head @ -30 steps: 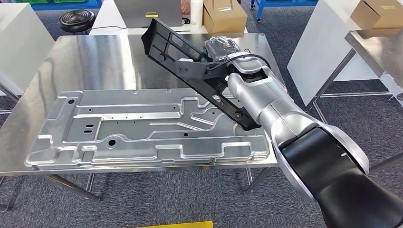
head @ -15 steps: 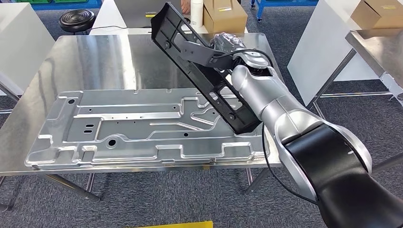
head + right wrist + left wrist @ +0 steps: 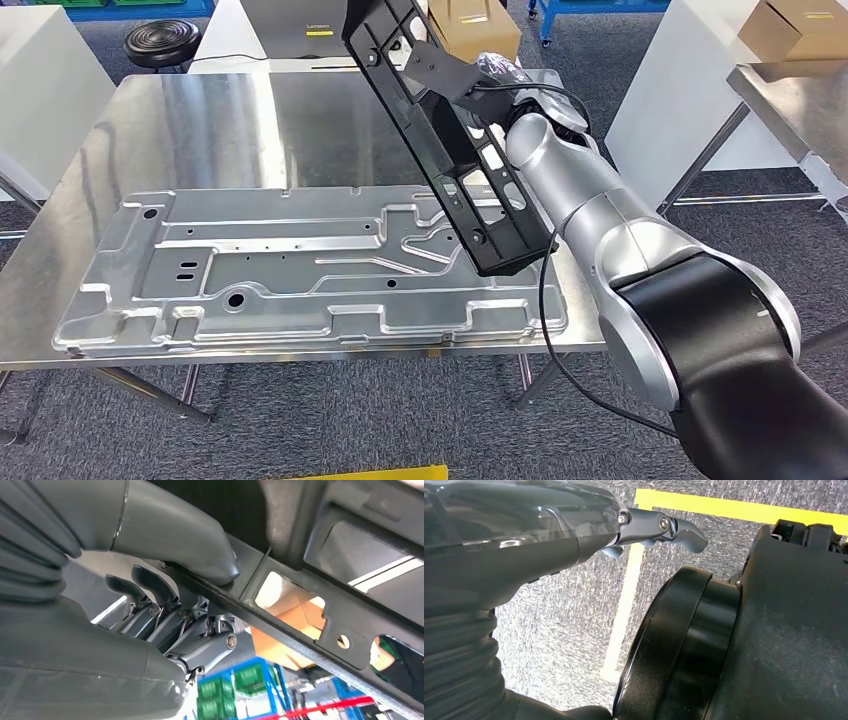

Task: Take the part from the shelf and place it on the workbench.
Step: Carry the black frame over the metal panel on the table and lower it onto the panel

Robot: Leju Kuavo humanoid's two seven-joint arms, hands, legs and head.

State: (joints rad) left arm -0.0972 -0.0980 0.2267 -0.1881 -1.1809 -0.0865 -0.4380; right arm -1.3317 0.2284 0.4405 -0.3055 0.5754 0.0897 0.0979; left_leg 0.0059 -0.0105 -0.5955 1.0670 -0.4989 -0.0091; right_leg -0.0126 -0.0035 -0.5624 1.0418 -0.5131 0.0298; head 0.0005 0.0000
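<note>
My right hand [image 3: 492, 78] grips a long black frame-shaped part [image 3: 440, 140] near its middle, over the right end of the steel workbench [image 3: 200, 130]. The part stands steeply tilted: its upper end leaves the picture's top, and its lower end [image 3: 510, 255] hangs close over the right end of a large silver stamped panel [image 3: 280, 270]; I cannot tell whether it touches. In the right wrist view the thumb [image 3: 175, 535] presses one side of the part's rail [image 3: 310, 615] and the fingers [image 3: 150, 587] curl behind it. My left hand [image 3: 524, 540] hangs over the floor, holding nothing.
Behind the workbench a cardboard box [image 3: 475, 25] and a laptop [image 3: 290, 20] sit on another table, with a black stool [image 3: 160, 42] at the far left. A white partition [image 3: 680, 90] and a second steel table [image 3: 790, 100] stand to the right. Yellow tape [image 3: 624, 610] marks the floor.
My right hand has risen and turned, swinging the black part from a shallow slant to a much steeper one. Its upper end moved up and right; the lower end stayed near the panel's right end.
</note>
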